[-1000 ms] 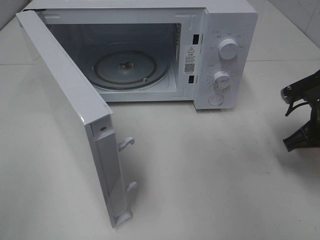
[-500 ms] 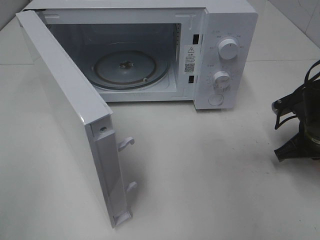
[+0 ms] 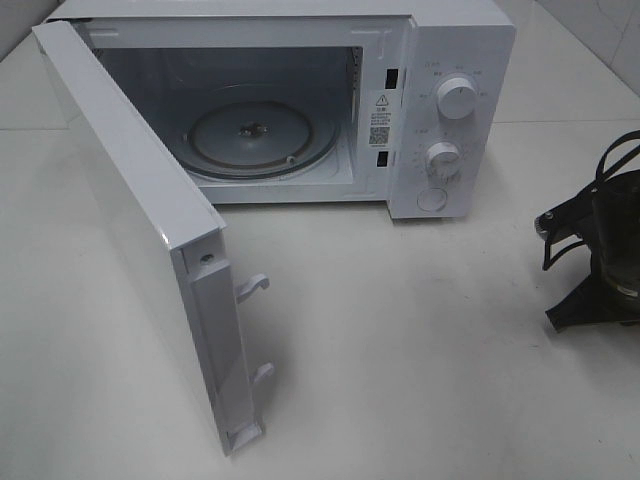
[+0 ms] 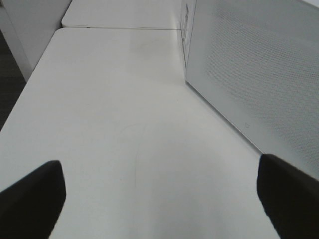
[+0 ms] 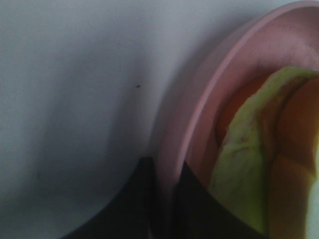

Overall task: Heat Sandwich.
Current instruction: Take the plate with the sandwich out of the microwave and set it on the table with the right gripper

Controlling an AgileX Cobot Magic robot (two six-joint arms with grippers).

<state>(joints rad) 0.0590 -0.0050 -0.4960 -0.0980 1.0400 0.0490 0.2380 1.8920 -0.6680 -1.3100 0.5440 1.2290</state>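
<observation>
In the right wrist view the sandwich shows as a pale green leaf against tan-orange layers, lying on a round pink plate. My right gripper is shut on that plate's rim, one dark finger outside it and one inside. From the high camera the right gripper is a dark shape at the right edge, and plate and sandwich do not show there. My left gripper is open over bare table, out of the high view.
The white microwave stands at the back with its door swung wide to the left, and its glass turntable is bare. The door's perforated outer face is close beside the left gripper. White table lies in front.
The right arm has come further into the high view, shifting left and slightly down. The microwave and its door have not moved.
</observation>
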